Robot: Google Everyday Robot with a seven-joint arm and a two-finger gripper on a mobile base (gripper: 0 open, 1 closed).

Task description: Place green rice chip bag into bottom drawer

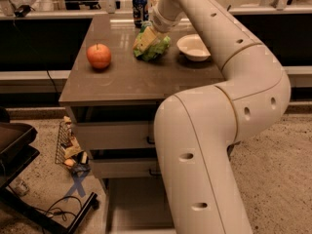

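You're seeing the gripper (149, 33) sitting right on top of the green rice chip bag (157, 48), toward the far side of the table (122, 84). The bag is lying btwn the red apple (99, 56), well apart on the left of the view, and the white bowl (193, 47), near it on the right. The blue soda can (140, 6) is standing just behind the bag. The arm (234, 87) is covering most of the cabinet front. Below, the bottom drawer (131, 204) is sitting pulled out, w/ its grey floor showing.
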